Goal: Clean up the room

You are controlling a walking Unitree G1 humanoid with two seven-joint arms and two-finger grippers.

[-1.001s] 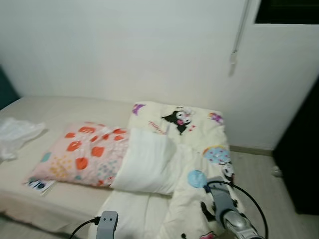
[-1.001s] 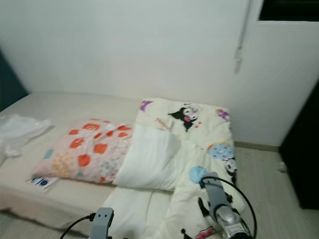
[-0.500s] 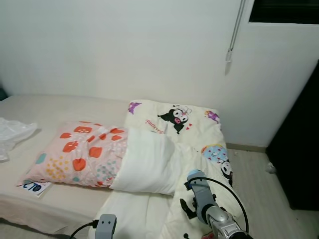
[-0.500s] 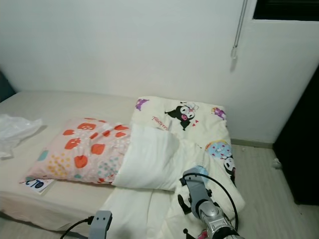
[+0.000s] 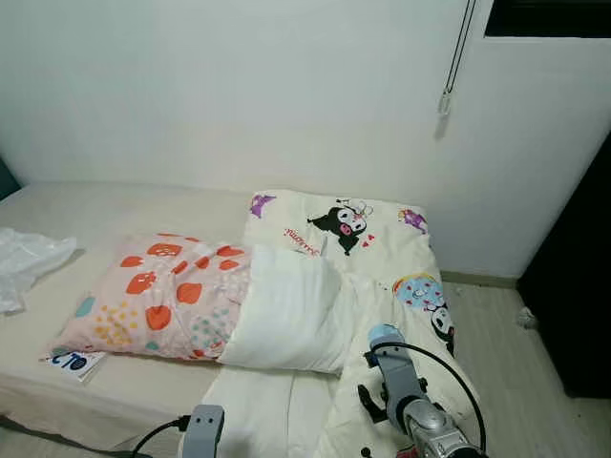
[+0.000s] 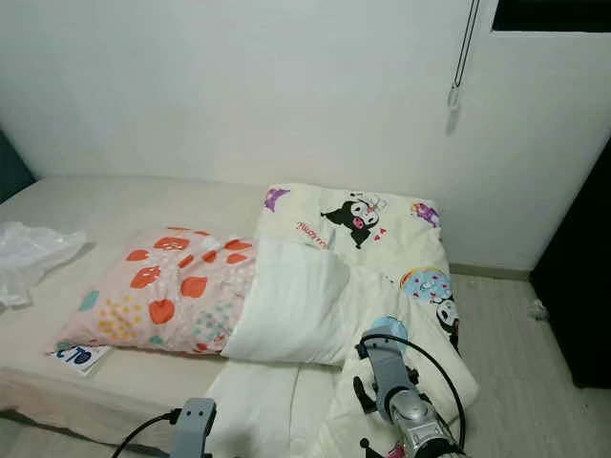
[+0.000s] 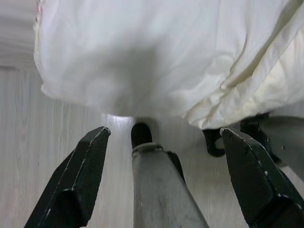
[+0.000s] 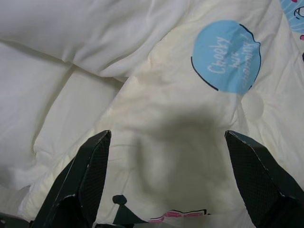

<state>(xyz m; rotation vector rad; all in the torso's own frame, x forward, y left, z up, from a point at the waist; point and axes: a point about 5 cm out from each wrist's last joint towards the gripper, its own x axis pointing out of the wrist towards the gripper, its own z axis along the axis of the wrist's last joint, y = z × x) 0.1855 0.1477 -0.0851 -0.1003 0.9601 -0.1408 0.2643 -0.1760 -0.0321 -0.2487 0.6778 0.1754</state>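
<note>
Bed (image 5: 124, 205) with a beige sheet runs across the left and centre of the head views, against a white wall (image 5: 239, 86). On it, at centre, we see a cream quilt (image 5: 334, 239) printed with cartoon characters; its white underside is folded back at the middle of the frame, and its lower part spills over the bed's edge toward the pale wood floor (image 5: 496, 353) at lower right. A pink pillow (image 5: 158, 296) with red and teal motifs lies just left of the fold, touching the quilt. A crumpled clear plastic bag (image 5: 29, 262) sits at the far left edge of the frame, well apart from the pillow, and a small printed card (image 5: 74, 361) lies just beside the pillow's lower left corner. A blind cord (image 5: 456, 52) hangs at upper right, and a dark cabinet (image 5: 573, 286) fills the right edge. Our right arm (image 5: 406, 396) rises from the lower right of the frame over the hanging quilt; in its wrist view the right gripper (image 8: 168, 178) hovers above the cream fabric near a blue round print, jaws spread wide and holding nothing. In the left wrist view the left gripper (image 7: 164, 178) points down at the floor below the quilt's white hanging edge, jaws likewise wide apart and empty.
</note>
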